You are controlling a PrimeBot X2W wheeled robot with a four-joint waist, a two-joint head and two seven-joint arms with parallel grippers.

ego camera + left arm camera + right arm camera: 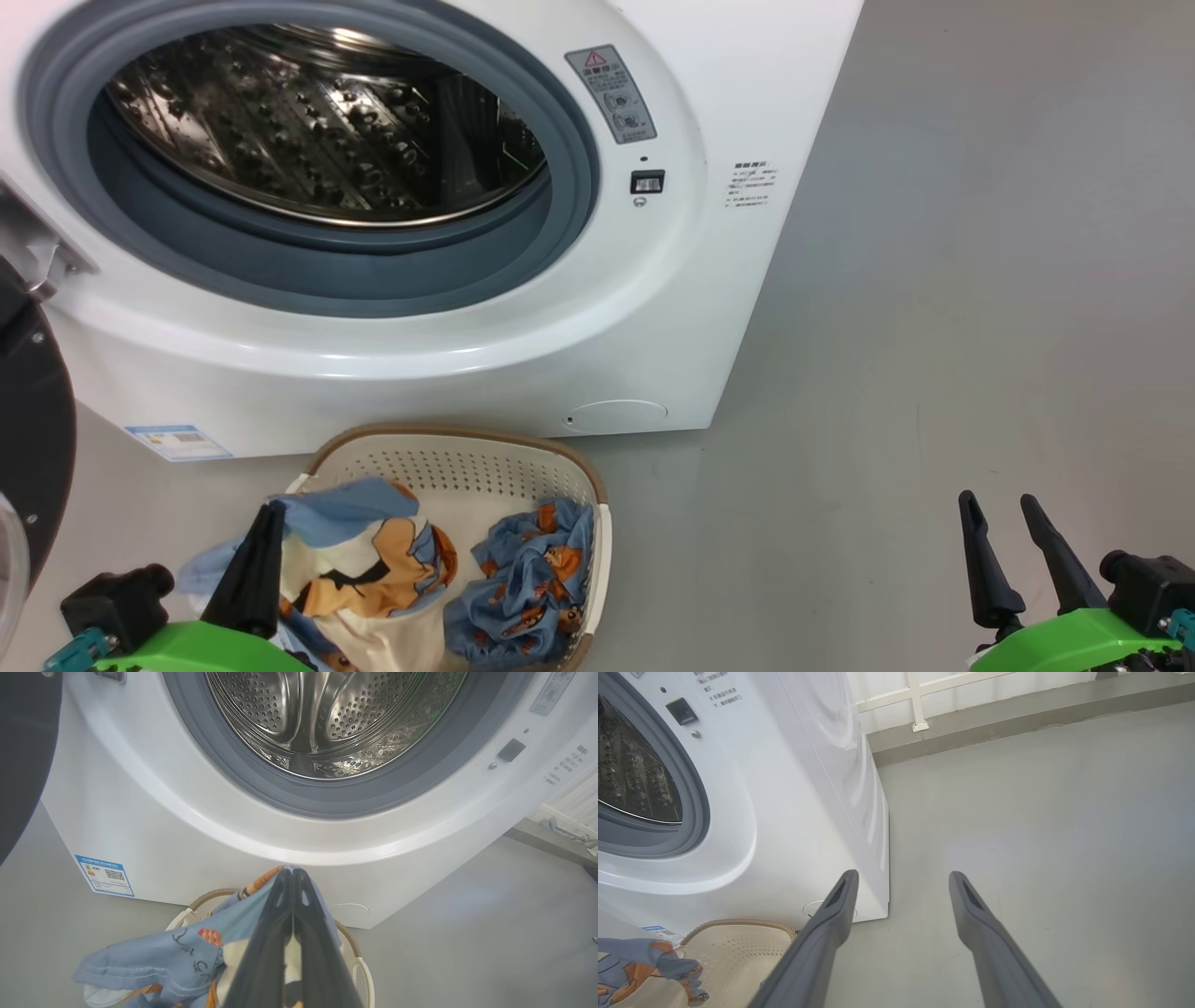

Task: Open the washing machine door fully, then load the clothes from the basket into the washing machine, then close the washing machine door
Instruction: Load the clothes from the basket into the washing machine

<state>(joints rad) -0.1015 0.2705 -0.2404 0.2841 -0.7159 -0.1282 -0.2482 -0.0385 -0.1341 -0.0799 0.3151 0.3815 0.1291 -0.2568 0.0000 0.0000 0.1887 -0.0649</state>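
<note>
The washing machine (560,308) stands in front of me, its steel drum (317,121) exposed inside the grey-blue gasket (373,271). The black door (33,420) is swung out at the far left. On the floor below sits the basket (467,471). My left gripper (271,511) is shut on a light blue garment with a cream lining (373,569), lifted a little above the basket; in the left wrist view the cloth (154,956) hangs from the closed fingertips (292,873). A second crumpled blue garment (532,579) lies in the basket. My right gripper (997,504) is open over bare floor, holding nothing.
Grey floor (934,327) spreads to the right of the machine. A blue label sticker (177,441) marks its lower left front. In the right wrist view a low kerb and white wall rail (920,714) run behind the machine.
</note>
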